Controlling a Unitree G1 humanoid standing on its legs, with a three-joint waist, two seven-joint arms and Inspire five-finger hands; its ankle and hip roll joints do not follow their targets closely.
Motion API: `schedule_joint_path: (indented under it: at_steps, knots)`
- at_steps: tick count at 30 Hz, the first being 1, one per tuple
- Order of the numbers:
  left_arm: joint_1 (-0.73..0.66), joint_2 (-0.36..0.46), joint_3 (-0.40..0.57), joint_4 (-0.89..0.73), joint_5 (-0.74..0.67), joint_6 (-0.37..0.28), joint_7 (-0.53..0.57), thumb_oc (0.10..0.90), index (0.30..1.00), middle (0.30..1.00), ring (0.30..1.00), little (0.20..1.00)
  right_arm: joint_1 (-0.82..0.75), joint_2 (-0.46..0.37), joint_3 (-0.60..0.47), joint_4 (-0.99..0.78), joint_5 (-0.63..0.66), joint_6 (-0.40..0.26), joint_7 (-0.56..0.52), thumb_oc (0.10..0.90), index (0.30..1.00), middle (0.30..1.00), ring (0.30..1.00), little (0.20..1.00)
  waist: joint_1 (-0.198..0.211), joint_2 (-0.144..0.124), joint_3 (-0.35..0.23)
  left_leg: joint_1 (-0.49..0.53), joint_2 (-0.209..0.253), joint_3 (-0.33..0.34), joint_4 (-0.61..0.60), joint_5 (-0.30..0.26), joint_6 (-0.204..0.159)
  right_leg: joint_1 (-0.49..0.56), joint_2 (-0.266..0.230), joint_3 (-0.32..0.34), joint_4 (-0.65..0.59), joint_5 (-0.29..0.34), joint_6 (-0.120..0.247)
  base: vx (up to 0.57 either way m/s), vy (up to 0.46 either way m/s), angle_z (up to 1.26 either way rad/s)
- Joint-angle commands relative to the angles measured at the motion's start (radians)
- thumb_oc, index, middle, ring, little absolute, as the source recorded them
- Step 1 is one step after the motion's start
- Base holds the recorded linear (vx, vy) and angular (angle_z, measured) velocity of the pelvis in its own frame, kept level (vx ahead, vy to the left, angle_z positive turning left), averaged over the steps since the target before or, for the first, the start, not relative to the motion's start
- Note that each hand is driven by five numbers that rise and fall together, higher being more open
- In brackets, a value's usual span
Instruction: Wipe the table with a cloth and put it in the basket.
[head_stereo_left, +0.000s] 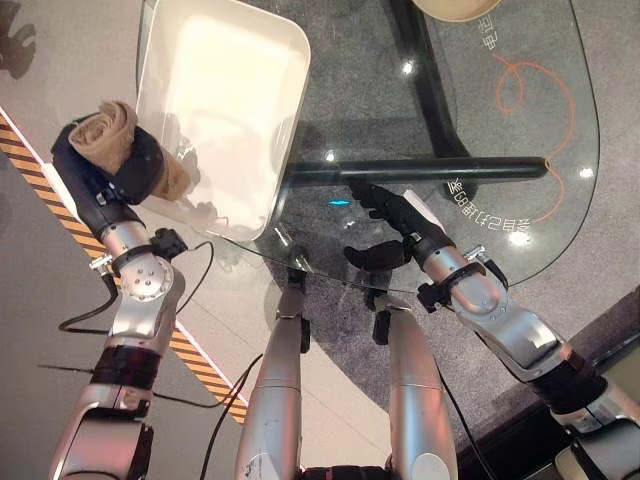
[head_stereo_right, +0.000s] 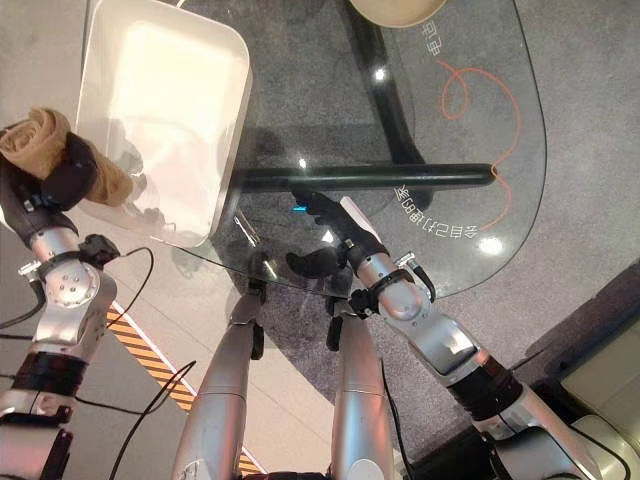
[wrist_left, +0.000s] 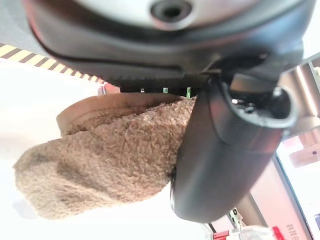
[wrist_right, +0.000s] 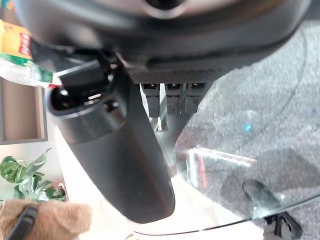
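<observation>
**Cloth in hand, basket just ahead**

Left hand (head_stereo_left: 118, 165) curled tight round the tan fleecy cloth (head_stereo_left: 108, 128) — thumb and fingers wrapped over the bundle, ends of the cloth poking out either side of the grip. Held off the counter's edge, up in the air, with the near-left rim of the white basket (head_stereo_left: 290, 120) just beside the hand toward the counter. Nothing visible inside the basket apart from glare.

Right hand (head_stereo_left: 392, 228) low over the near edge of the glass counter (head_stereo_left: 480, 230), fingers straight and relaxed, thumb standing apart, nothing in its grasp. Idle, well apart from the cloth.

Judged from how things lie: wiping likely finished, since the cloth sits bunched in the grip rather than spread flat on the glass — though cleanliness of the glass not readable through the reflections. Red and white markings visible on the far side, beyond the right hand; whether on the glass or below it, impossible to say.

Left to do: carry the cloth inward over the basket rim, uncurl the fingers, let it drop inside.
</observation>
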Motion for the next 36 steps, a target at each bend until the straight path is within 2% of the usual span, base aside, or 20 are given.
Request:
schedule_joint_path:
  at_steps: [1,4,13,15,16,18,20,23,27,28,30,32,33,36]
  knots:
    - [-0.067,0.074,0.037,-0.030,0.093,-0.089,0.061,0.100,0.300,0.300,0.300,0.200,-0.024,-0.018,0.027,-0.064,0.055,-0.030,0.017,0.800,0.900,0.900,0.900,0.900,-0.021,0.010,-0.026,-0.042,-0.015,0.152,0.161,-0.154,0.039,-0.010,0.065,0.007,-0.166,0.114,0.025,0.02,0.081,-0.01]
    - [-0.128,0.062,0.003,0.035,0.102,-0.094,0.060,0.100,0.300,0.300,0.300,0.200,-0.062,-0.016,0.048,-0.031,0.073,-0.023,0.023,0.800,0.900,0.900,0.900,0.900,-0.031,0.016,-0.026,-0.069,-0.015,0.156,0.171,-0.157,0.037,-0.046,0.064,0.015,-0.158,0.123,0.029,0.03,0.087,-0.02]
    - [-0.239,0.048,-0.070,0.173,0.091,-0.019,0.029,0.100,0.300,0.300,0.300,0.200,-0.142,-0.008,0.071,0.038,0.101,-0.014,0.037,0.800,0.900,0.900,0.900,0.900,-0.046,0.023,-0.026,-0.113,-0.019,0.161,0.181,-0.152,0.033,-0.099,0.069,0.025,-0.144,0.135,0.035,0.00,0.044,-0.05]
    - [-0.264,0.046,-0.093,0.207,0.113,0.020,0.015,0.100,0.300,0.300,0.300,0.200,-0.158,-0.005,0.071,0.048,0.102,-0.008,0.043,0.800,0.900,0.900,0.900,0.900,-0.051,0.020,-0.026,-0.119,-0.021,0.161,0.177,-0.148,0.031,-0.106,0.073,0.027,-0.145,0.139,0.036,0.00,0.012,-0.03]
    - [-0.286,0.053,-0.115,0.247,0.141,0.074,0.004,0.100,0.300,0.300,0.300,0.200,-0.166,-0.007,0.073,0.060,0.102,-0.013,0.051,0.800,0.900,0.900,0.900,0.900,-0.055,0.016,-0.026,-0.126,-0.022,0.161,0.175,-0.144,0.029,-0.111,0.075,0.028,-0.149,0.143,0.036,0.00,0.000,0.00]
    - [-0.301,0.061,-0.132,0.278,0.167,0.112,0.002,0.100,0.300,0.300,0.300,0.200,-0.172,-0.009,0.074,0.073,0.102,-0.022,0.056,0.800,0.900,0.900,0.900,0.900,-0.057,0.014,-0.026,-0.127,-0.022,0.162,0.172,-0.141,0.027,-0.113,0.076,0.028,-0.150,0.144,0.036,0.00,0.000,0.00]
    - [-0.334,0.078,-0.172,0.338,0.239,0.212,0.001,0.100,0.300,0.300,0.300,0.200,-0.182,-0.015,0.074,0.088,0.111,-0.033,0.063,0.800,0.900,0.900,0.900,0.900,-0.065,0.009,-0.026,-0.133,-0.021,0.162,0.172,-0.138,0.023,-0.117,0.077,0.028,-0.152,0.147,0.036,0.00,0.000,0.00]
    - [-0.364,0.094,-0.203,0.389,0.261,0.274,-0.018,0.100,0.300,0.300,0.300,0.200,-0.183,-0.024,0.077,0.086,0.115,-0.040,0.070,0.800,0.900,0.900,0.900,0.900,-0.073,0.003,-0.026,-0.138,-0.021,0.163,0.172,-0.134,0.019,-0.120,0.079,0.031,-0.156,0.152,0.038,0.00,0.000,0.00]
    - [-0.390,0.097,-0.227,0.417,0.260,0.296,-0.037,0.100,0.300,0.300,0.300,0.200,-0.187,-0.024,0.083,0.088,0.119,-0.046,0.063,0.800,0.900,0.900,0.900,0.900,-0.078,-0.002,-0.026,-0.140,-0.021,0.164,0.172,-0.134,0.017,-0.123,0.079,0.031,-0.156,0.153,0.040,0.00,0.000,0.00]
    - [-0.403,0.090,-0.235,0.424,0.267,0.303,-0.054,0.122,0.319,0.319,0.319,0.222,-0.187,-0.018,0.084,0.092,0.116,-0.051,0.060,0.800,0.900,0.900,0.900,0.900,-0.080,-0.004,-0.026,-0.141,-0.021,0.163,0.170,-0.133,0.016,-0.124,0.079,0.030,-0.155,0.153,0.041,0.00,0.000,0.00]
    - [-0.413,0.082,-0.243,0.429,0.268,0.306,-0.070,0.366,0.528,0.528,0.528,0.466,-0.187,-0.011,0.083,0.095,0.109,-0.054,0.061,0.800,0.900,0.900,0.900,0.900,-0.081,-0.004,-0.026,-0.142,-0.022,0.162,0.168,-0.133,0.017,-0.125,0.079,0.029,-0.156,0.154,0.042,0.00,0.000,0.00]
    - [-0.419,0.075,-0.245,0.431,0.275,0.310,-0.083,0.528,0.667,0.667,0.667,0.628,-0.187,-0.007,0.081,0.096,0.106,-0.057,0.063,0.800,0.900,0.900,0.900,0.900,-0.082,-0.005,-0.026,-0.142,-0.023,0.163,0.168,-0.133,0.016,-0.126,0.079,0.030,-0.157,0.155,0.042,0.00,0.000,0.00]
    - [-0.420,0.070,-0.249,0.431,0.267,0.319,-0.093,0.800,0.900,0.900,0.900,0.900,-0.182,0.000,0.075,0.094,0.098,-0.055,0.063,0.800,0.900,0.900,0.900,0.900,-0.083,-0.005,-0.026,-0.138,-0.024,0.163,0.165,-0.133,0.017,-0.122,0.077,0.029,-0.161,0.157,0.043,0.00,0.000,0.00]
    - [-0.421,0.064,-0.245,0.434,0.254,0.320,-0.097,0.800,0.900,0.900,0.900,0.900,-0.174,0.011,0.067,0.095,0.083,-0.056,0.059,0.800,0.900,0.900,0.900,0.900,-0.083,-0.006,-0.026,-0.135,-0.026,0.164,0.165,-0.134,0.017,-0.118,0.076,0.026,-0.163,0.156,0.044,0.00,0.000,0.00]
